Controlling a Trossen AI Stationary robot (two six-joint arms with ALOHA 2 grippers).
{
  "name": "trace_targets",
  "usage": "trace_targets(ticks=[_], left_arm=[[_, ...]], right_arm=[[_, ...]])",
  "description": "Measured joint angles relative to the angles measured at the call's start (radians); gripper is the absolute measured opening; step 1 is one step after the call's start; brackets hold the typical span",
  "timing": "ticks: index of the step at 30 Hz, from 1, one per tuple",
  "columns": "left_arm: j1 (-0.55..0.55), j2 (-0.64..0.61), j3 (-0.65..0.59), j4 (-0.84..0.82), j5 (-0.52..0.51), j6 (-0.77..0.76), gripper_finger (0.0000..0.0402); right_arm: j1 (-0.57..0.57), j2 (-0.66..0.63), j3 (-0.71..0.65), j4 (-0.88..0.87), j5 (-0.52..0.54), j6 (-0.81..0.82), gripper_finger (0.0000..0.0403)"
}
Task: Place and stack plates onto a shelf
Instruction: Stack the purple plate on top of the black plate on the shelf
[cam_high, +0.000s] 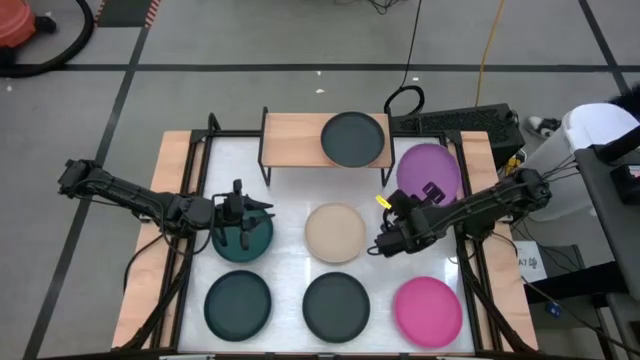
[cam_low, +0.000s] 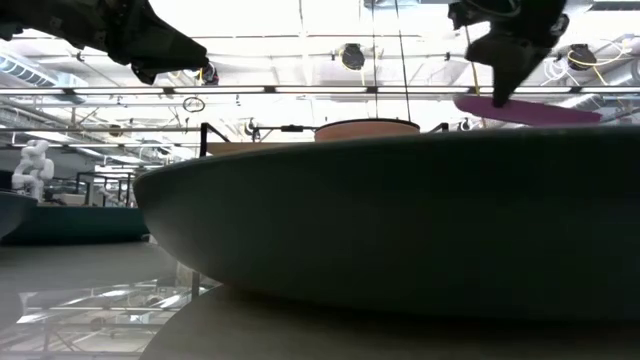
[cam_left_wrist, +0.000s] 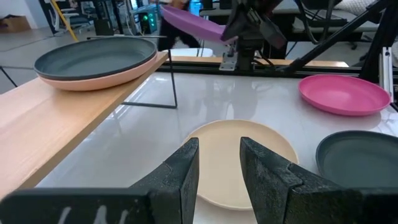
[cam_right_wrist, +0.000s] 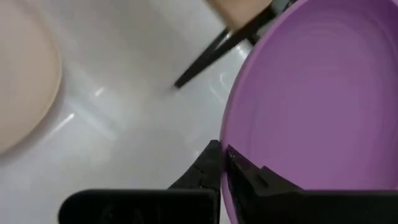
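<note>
Right claw clenched on rim of purple plate, lifted above desk right of shelf. Left claw released, fingers apart, above teal plate.

The shelf stands at the table's back edge, two stacked plates on its right end; three plates line the front.

Robotics lab or workshop, open ceiling with pipes and lights, concrete floor, cables, white humanoid robot behind.
</note>
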Motion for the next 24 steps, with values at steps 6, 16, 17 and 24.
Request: trace_targets(ticks=[6, 16, 17, 24], left_arm=[[0.0, 0.0, 0.0, -0.007, -0.002, -0.025, 0.0122], [0.015, 0.0, 0.0, 0.024, -0.03, 0.013, 0.0122], [0.017, 0.0, 0.0, 0.023, -0.031, 0.01, 0.0122], [0.012, 0.014, 0.0, 0.012, -0.008, -0.024, 0.0122]], right_arm=[[-0.05, 0.0, 0.044, 0.0, 0.098, -0.047, 0.0], [-0.197, 0.0, 0.209, 0.47, 0.264, -0.652, 0.0], [-0.215, 0.0, 0.215, 0.607, 0.236, -0.789, 0.0], [-0.328, 0.013, 0.217, 1.158, 0.03, -1.306, 0.0]])
